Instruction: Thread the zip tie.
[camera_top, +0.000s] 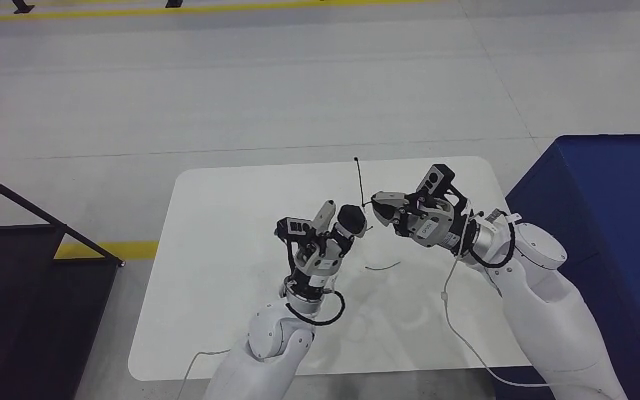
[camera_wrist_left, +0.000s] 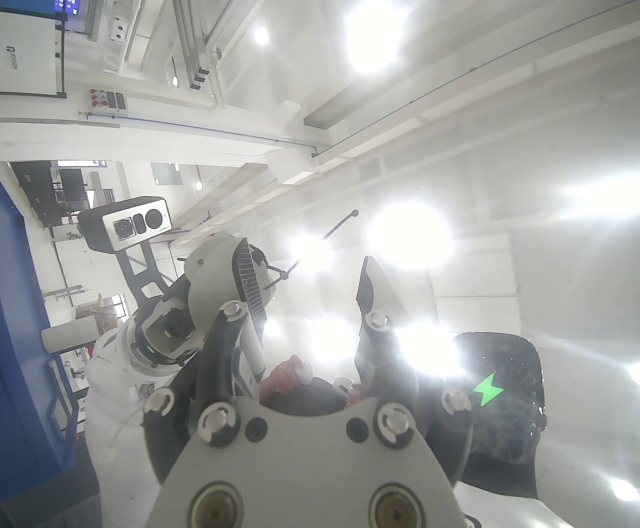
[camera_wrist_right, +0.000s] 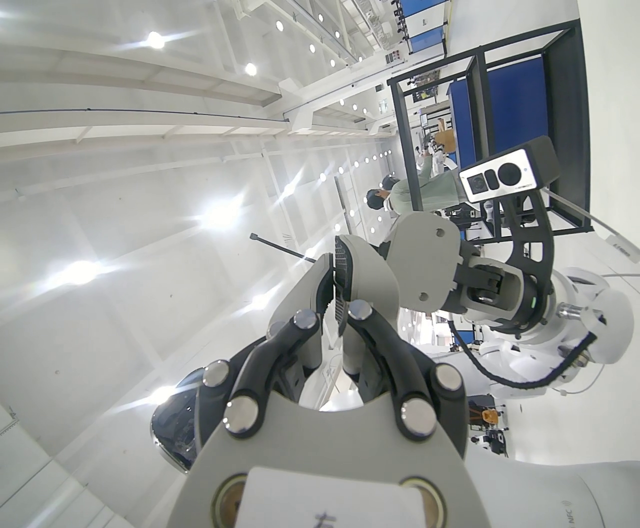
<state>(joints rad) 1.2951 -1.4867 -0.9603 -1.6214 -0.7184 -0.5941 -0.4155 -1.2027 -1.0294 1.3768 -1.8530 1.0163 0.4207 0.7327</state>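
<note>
White rounded tabletop below me, pale grey floor all round it. My right claw sits just past the table's middle, pinched tight on the thin black plastic zip tie near its lower end. In the top view the strap runs out from those fingers toward twelve o'clock, long axis twelve-to-six, with a short stub poking out on the six o'clock side. The free tip shows a small blocky end in the wrist views, which I reckon is the head. My left claw is part open with nothing in it, just beside the right one at its eight o'clock. From the left claw the tie lies at about one o'clock, near but not touching. So the left is my free hand, and well placed to catch that strap. A second thin black strip lies flat on the table at five o'clock of the claws.
</note>
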